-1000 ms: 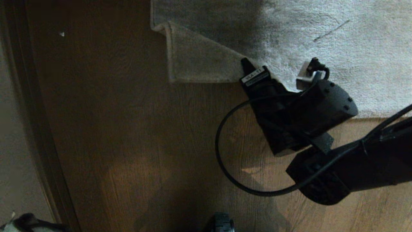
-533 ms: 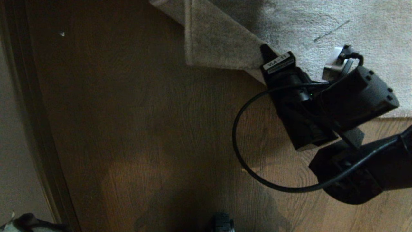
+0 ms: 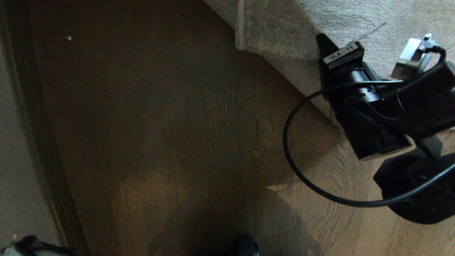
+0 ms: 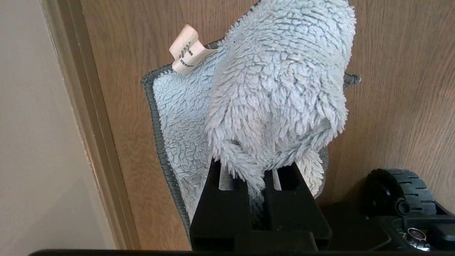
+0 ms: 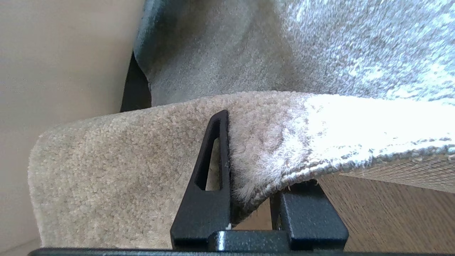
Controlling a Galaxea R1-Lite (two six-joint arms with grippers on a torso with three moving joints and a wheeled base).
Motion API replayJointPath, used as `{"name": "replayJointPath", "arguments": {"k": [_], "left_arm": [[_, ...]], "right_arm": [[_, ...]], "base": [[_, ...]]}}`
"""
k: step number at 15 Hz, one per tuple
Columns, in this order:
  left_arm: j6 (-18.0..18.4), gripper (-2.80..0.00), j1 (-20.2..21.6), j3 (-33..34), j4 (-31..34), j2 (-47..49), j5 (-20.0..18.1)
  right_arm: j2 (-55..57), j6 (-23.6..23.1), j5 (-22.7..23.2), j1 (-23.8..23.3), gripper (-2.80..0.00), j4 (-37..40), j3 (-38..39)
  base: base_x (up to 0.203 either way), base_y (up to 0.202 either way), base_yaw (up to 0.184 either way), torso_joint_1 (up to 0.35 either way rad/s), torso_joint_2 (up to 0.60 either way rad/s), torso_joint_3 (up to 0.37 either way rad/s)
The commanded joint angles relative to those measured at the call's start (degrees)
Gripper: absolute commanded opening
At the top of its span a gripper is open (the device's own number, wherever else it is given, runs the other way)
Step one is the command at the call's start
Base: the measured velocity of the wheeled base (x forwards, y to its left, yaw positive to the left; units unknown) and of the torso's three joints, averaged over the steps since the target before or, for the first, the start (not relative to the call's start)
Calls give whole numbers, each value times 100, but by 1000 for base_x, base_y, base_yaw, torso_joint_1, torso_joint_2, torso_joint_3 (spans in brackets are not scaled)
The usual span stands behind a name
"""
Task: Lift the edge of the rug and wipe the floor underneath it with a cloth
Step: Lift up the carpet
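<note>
Pinching the rug edge (image 5: 270, 170), right gripper (image 3: 325, 46) holds the corner folded back at far right, baring floor (image 3: 185, 124) for wiping. Left gripper (image 4: 257, 188), parked near left by the baseboard (image 4: 90, 117), clamps the cloth (image 4: 277, 92), ready.

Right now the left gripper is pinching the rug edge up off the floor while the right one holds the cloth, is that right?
No, the arms are swapped. The right gripper pinches the rug edge up off the floor, seen in the right wrist view. The left gripper holds the cloth, seen in the left wrist view.
</note>
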Motion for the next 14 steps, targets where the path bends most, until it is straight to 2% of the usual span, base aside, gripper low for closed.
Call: {"name": "replayJointPath", "arguments": {"k": [1,7,10,14], "left_arm": [[3,-280,1,1,-2,0,-2],[31,-280,1,-1,6,0,-2],[339,-280,1,-1,6,0,-72],[409,-280,1,-5,6,0,-89]], "right_arm": [[-89,23,-3,-5,-280,-267,-10],[-98,23,155,-5,-280,-267,-52],[-71,23,243,-13,-280,-267,-58],[25,23,329,-6,-280,-267,-26]], "base": [[0,0,0,0,0,0],[0,0,0,0,0,0],[0,0,0,0,0,0],[0,0,0,0,0,0]]}}
